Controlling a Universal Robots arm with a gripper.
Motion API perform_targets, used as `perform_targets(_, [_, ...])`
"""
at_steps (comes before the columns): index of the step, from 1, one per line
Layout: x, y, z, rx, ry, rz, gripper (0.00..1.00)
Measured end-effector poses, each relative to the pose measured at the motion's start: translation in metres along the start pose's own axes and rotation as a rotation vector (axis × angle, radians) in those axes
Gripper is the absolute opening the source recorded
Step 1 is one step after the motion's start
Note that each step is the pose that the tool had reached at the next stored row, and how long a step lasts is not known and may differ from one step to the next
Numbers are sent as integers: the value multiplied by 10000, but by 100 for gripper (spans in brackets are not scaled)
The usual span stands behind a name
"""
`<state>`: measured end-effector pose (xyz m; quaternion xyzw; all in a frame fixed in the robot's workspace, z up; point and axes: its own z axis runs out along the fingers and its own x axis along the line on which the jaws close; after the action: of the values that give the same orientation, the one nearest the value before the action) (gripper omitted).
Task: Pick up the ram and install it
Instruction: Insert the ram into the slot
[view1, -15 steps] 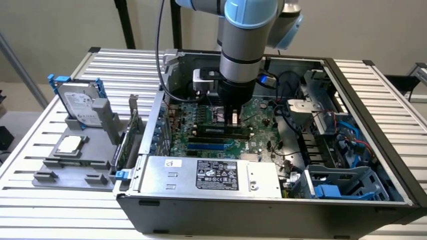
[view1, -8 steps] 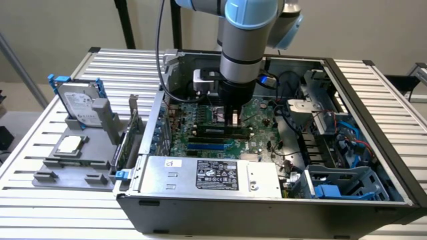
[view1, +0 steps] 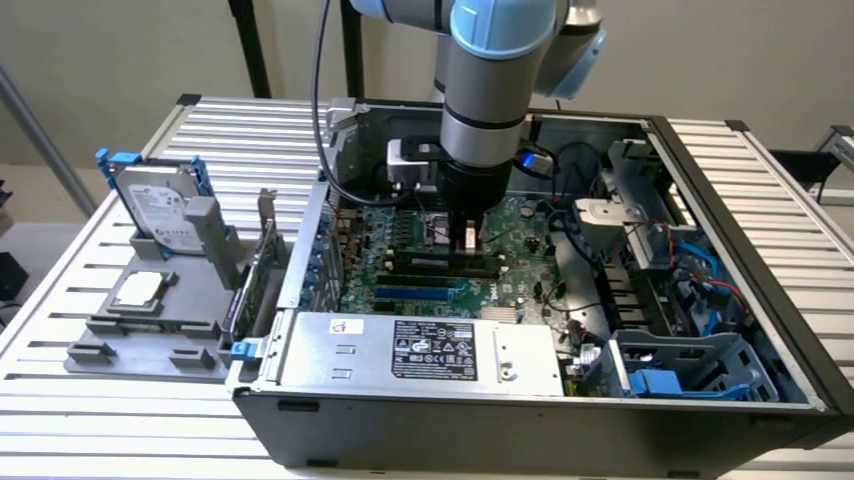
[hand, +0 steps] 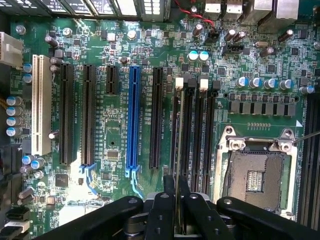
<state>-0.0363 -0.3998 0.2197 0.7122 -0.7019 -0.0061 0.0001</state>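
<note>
One arm, one open tower case (view1: 747, 300) on the slatted table (view1: 747, 170); arm reaches down into the case over the motherboard (view1: 427, 260).

Largest first: case lies on its side, power supply (view1: 427, 350) along the near edge with a white-and-black label, text too small to read. Motherboard fills the case floor; wrist view shows its blue expansion slot (hand: 134, 117), a white slot (hand: 41, 105), the empty processor socket (hand: 257, 175) and the bank of memory slots (hand: 195, 135) with white latches.

On the exterior view's left, outside the case, a grey holder (view1: 147, 330) carries the hard drive (view1: 158, 210) with blue brackets and the square processor chip (view1: 139, 290).

Gripper (hand: 177, 210): fingers closed on the ram (hand: 178, 145), which is seen edge-on as a thin upright blade running along one memory slot, beside the left white latch.

Progress, judged: pick-up done; stick carried into the case and lined up over, or just entering, its slot. Cannot tell if it is seated or the latches engaged. Release also outstanding.

Writing: fine white silkscreen on the board, none legible.
</note>
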Motion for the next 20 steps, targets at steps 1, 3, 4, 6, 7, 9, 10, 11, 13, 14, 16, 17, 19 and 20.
perform_targets(1, [0,0,2,0,11,0,14])
perform_targets(3, [0,0,8,-1,29,0,14])
perform_targets(4, [0,0,11,-1,35,0,14])
perform_targets(6, [0,0,16,-1,46,0,14])
perform_targets(7, [0,0,19,-1,51,1,14])
perform_targets(9, [0,0,22,-2,60,1,14])
perform_targets(10, [0,0,24,-2,62,1,14])
perform_targets(11, [0,0,25,-1,63,1,14])
perform_targets(13, [-1,0,29,-1,66,1,14])
perform_targets(14, [-1,0,30,-1,69,1,14])
perform_targets(16, [-1,-1,32,4,74,0,15])
perform_targets(17, [-2,-2,33,2,73,-2,15])
perform_targets(19, [-3,-1,33,-1,72,0,22])
perform_targets(20, [-4,0,34,-1,72,0,22])
